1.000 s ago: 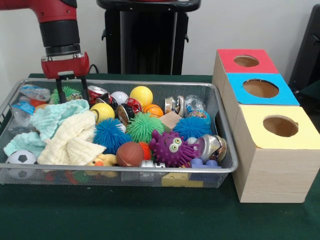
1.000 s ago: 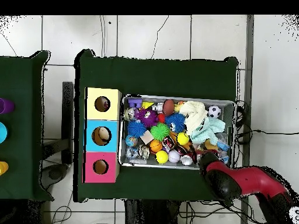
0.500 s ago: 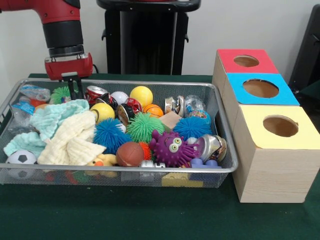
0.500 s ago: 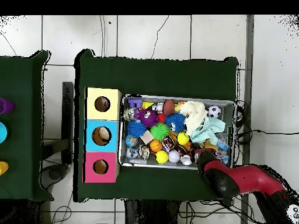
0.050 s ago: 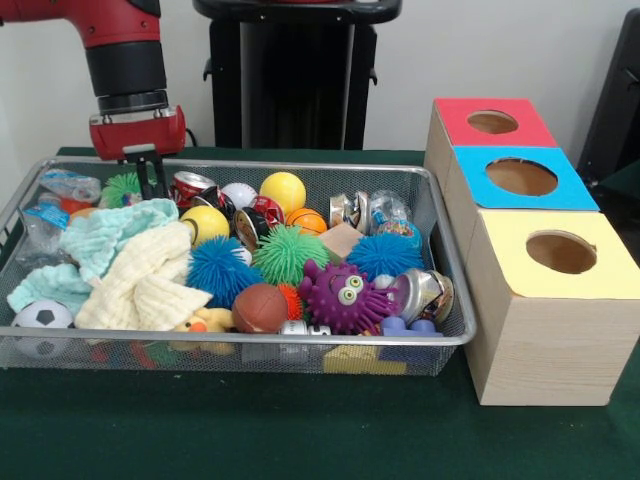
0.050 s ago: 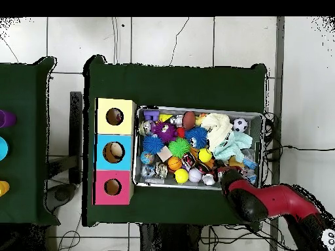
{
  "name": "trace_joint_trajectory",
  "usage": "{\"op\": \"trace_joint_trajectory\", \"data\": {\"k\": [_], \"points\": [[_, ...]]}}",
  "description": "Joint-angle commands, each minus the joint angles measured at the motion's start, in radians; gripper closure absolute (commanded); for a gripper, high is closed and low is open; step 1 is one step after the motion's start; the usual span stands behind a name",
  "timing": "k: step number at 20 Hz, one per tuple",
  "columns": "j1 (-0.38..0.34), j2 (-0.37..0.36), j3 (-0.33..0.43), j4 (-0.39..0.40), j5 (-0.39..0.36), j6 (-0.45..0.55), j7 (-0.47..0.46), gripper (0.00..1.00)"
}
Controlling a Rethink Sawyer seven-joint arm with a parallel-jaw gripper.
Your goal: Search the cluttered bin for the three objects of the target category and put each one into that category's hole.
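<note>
**Three holed boxes waiting, gripper hanging over the bin's corner**

Front view: One gripper (image 5: pixel 152 180) is hanging over the far left corner of the wire bin (image 5: pixel 300 163), just in front of a green spiky ball (image 5: pixel 122 186) and beside a red can (image 5: pixel 190 185). It is sitting slightly further right than a second ago, and has not shifted in the last half second. Whether its jaws are released or clenched cannot be told from here, and nothing is visibly hanging from it.

Three boxes are standing in a row right of the bin, each showing one hole: a red box (image 5: pixel 460 115) farthest back, a blue box (image 5: pixel 475 190) in the middle and a yellow box (image 5: pixel 510 275) nearest.

The bin's contents are lying as before. Two blue spiky balls (image 5: pixel 215 268) are flanking a second green one (image 5: pixel 288 252). Two yellow balls (image 5: pixel 283 190), one soccer ball (image 5: pixel 42 318), one brown football (image 5: pixel 259 307) and one purple monster toy (image 5: pixel 340 295) are lying among them. Perhaps three cloths (image 5: pixel 140 280) are filling the left end, though their folds are making the count unsure. Which items belong to the target category cannot be told; all are lying in the bin.

Overhead view: The red arm (image 6: pixel 262 202) is covering one bin corner, hiding the gripper. The three boxes are touching one another along the bin's opposite end.
</note>
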Motion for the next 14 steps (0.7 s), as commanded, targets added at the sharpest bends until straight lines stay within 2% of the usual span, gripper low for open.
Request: {"op": "trace_joint_trajectory", "data": {"k": [1,7,11,14], "points": [[0.008,-0.045,-0.002,-0.02,-0.037,0.008,-0.063,1.0],[-0.023,-0.156,0.058,0.056,0.062,0.079,-0.094,1.0],[-0.025,-0.197,0.076,0.079,0.103,0.101,-0.106,1.0],[-0.016,-0.198,0.073,0.08,0.112,0.104,-0.105,1.0]]}}
